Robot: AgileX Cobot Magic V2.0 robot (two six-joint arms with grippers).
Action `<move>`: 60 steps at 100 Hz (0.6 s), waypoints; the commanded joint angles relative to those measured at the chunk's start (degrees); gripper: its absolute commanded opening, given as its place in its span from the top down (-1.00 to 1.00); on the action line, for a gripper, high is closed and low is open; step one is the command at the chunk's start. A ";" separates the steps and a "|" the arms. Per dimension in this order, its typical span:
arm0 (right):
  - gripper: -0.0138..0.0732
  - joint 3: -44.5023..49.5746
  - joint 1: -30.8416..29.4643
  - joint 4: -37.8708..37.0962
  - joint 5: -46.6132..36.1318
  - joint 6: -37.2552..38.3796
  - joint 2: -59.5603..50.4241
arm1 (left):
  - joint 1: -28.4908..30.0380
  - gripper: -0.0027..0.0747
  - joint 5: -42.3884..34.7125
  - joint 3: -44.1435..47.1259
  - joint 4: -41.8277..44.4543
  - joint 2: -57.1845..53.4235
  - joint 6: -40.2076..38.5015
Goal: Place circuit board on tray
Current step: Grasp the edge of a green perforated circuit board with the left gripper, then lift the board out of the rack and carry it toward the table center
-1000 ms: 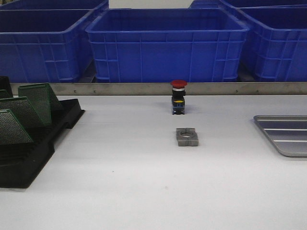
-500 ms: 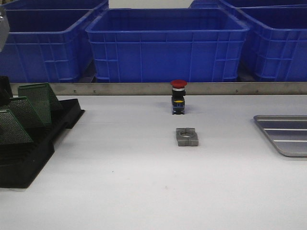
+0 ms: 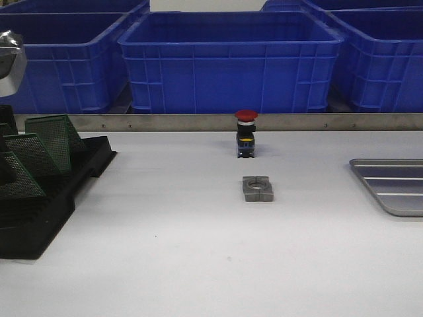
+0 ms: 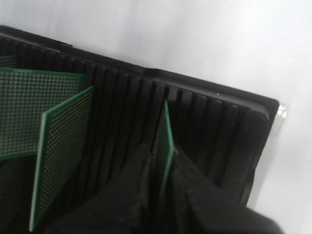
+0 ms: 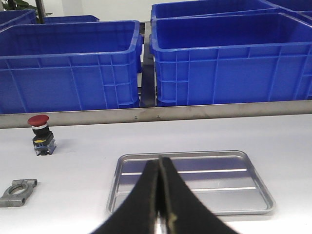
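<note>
Several green circuit boards (image 3: pixel 49 142) stand in a black slotted rack (image 3: pixel 46 211) at the table's left. In the left wrist view my left gripper (image 4: pixel 162 152) is closed on the top edge of one circuit board (image 4: pixel 167 126), which stands edge-on in the rack (image 4: pixel 214 117). Two other boards (image 4: pixel 61 156) stand beside it. The silver tray (image 3: pixel 395 186) lies at the table's right edge. In the right wrist view the tray (image 5: pixel 195 181) is empty. My right gripper (image 5: pixel 159 162) is shut and empty, hovering over its near rim.
A red push-button switch (image 3: pixel 246 135) stands at mid-table, with a grey metal clamp (image 3: pixel 258 189) in front of it. Big blue bins (image 3: pixel 228 63) line the back behind a metal rail. Part of my left arm (image 3: pixel 10 63) shows at the upper left.
My left arm has come into the front view at the upper left, moving down and right over the rack. The near boards look unmoved. Tray, switch and clamp are unmoved.
</note>
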 commanded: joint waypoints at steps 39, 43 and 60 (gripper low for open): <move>0.83 -0.71 0.03 -0.65 -4.32 -0.31 -1.47 | -0.44 0.98 1.01 -1.66 -0.03 -12.33 -0.52; 0.83 -0.71 0.03 -0.65 -4.32 -0.31 -1.47 | -0.44 0.98 2.22 -1.66 -1.09 -13.79 -0.52; 0.83 -0.71 0.03 -0.65 -4.32 -0.31 -1.47 | -0.44 0.98 6.63 -1.66 -11.96 -18.75 -0.52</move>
